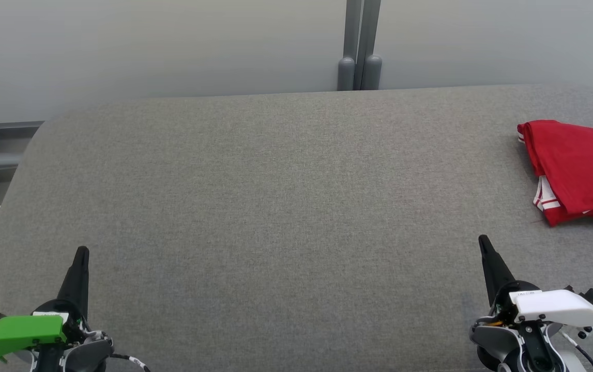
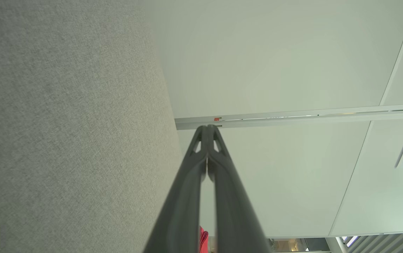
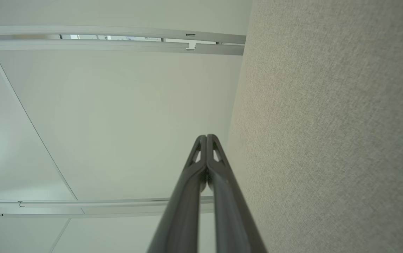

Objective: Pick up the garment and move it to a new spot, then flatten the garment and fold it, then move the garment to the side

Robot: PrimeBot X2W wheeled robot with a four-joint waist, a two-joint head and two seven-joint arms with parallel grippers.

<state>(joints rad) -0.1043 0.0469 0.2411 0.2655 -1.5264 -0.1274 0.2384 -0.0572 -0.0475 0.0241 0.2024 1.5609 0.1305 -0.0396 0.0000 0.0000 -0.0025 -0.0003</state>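
Left gripper [image 1: 81, 254] sits raised above the table's [image 1: 275, 206] near left corner and right gripper [image 1: 484, 244] above its near right corner, both with fingers pointing toward the far edge. We read both claws as pressed together and holding nothing. In each wrist view the two dark fingers meet at the tips with no cloth between them.

The garment [image 1: 575, 170] is red with white striped trim. It lies in a layered bundle at the table's right edge, partly cut off by the picture border. It is well apart from the right gripper and farther again from the left.

Our judgement is that the arms are parked at the near edge to keep out of the head camera's way, shut because there is nothing to grip. The garment looks folded and set aside, so the task is likely at or near its end — though the bundle is loose, so we can't rule out a start.
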